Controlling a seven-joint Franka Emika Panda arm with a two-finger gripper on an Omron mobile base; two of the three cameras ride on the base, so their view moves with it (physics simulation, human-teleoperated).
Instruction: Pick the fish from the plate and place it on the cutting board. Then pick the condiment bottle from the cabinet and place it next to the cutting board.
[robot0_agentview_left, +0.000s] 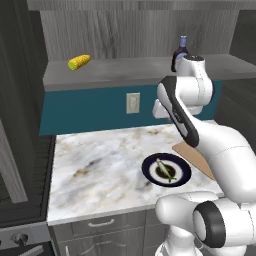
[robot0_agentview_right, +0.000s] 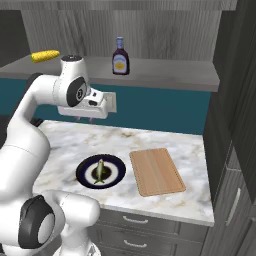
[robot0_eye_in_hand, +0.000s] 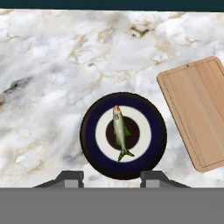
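The fish (robot0_eye_in_hand: 119, 131) lies lengthwise across the dark centre of the plate (robot0_eye_in_hand: 89, 135), small, slender and greenish-silver. To the plate's right on the marble counter rests the wooden cutting board (robot0_eye_in_hand: 197, 109), bare. My gripper (robot0_eye_in_hand: 112, 177) hovers high above the plate, open, with nothing between its fingertips (robot0_eye_in_hand: 72, 177). From the right base camera the hand (robot0_agentview_right: 82, 107) hangs well above the counter, behind the plate (robot0_agentview_right: 85, 176) and the fish (robot0_agentview_right: 100, 171). The condiment bottle (robot0_agentview_right: 120, 56) stands upright on the cabinet (robot0_agentview_right: 165, 77) shelf, dark brown with a pale blue-white label bearing a yellow spot.
A yellow corn cob (robot0_agentview_left: 79, 62) lies on the shelf's left part. A wall outlet (robot0_agentview_left: 132, 102) sits on the teal strip. The marble counter (robot0_agentview_left: 95, 165) stretches left of the plate. Dark cabinetry (robot0_agentview_right: 240, 100) rises at the right.
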